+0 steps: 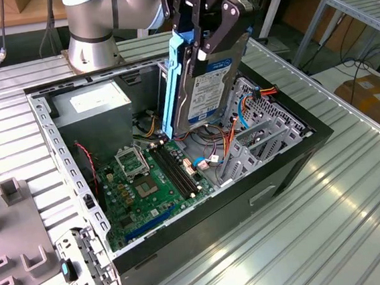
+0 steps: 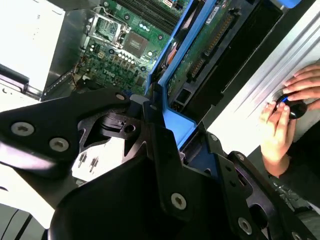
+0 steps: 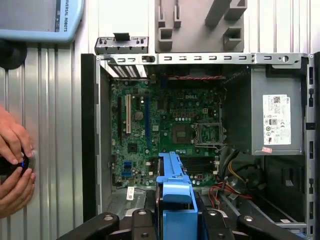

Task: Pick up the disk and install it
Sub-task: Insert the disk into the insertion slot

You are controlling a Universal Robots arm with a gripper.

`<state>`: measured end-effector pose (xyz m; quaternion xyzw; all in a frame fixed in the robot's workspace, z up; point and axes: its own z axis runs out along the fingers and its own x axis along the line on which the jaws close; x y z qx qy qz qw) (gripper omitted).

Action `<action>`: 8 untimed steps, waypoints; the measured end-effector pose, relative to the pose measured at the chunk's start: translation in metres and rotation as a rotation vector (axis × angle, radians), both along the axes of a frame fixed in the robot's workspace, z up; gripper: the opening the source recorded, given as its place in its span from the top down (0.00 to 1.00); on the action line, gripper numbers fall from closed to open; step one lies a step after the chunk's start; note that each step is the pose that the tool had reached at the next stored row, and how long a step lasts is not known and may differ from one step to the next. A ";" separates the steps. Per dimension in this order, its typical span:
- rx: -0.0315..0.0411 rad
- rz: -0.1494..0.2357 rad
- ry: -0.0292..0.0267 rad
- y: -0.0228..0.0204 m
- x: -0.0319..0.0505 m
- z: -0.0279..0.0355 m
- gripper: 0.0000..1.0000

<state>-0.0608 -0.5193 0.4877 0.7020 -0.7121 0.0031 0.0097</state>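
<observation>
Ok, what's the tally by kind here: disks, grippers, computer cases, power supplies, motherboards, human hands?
Disk: 1
Gripper: 1, shut on the disk
Computer case: 1
Power supply: 1
Motherboard: 1
Hands: 2
Total: 7

An open black steel computer case (image 1: 219, 230) lies on a ribbed aluminium table (image 1: 332, 223). Inside it, a green motherboard (image 1: 144, 187) covers the floor, a silver-grey boxy power supply (image 1: 96, 108) fills one corner and a perforated metal drive cage (image 1: 269, 128) lines one side. Grey plastic fixture blocks (image 1: 9, 190) stand just outside the case.
</observation>
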 end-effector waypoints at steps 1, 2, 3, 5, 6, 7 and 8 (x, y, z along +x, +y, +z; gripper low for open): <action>-0.0054 0.000 -0.0005 -0.0110 0.0012 -0.0025 0.63; -0.0063 0.000 -0.0006 -0.0119 0.0052 -0.0037 0.63; -0.0065 0.000 -0.0007 -0.0120 0.0084 -0.0044 0.63; -0.0062 0.000 -0.0008 -0.0122 0.0237 -0.0070 0.63; -0.0061 0.000 -0.0009 -0.0123 0.0309 -0.0082 0.63; -0.0061 0.000 -0.0009 -0.0125 0.0349 -0.0088 0.63; -0.0062 0.000 -0.0008 -0.0128 0.0381 -0.0092 0.63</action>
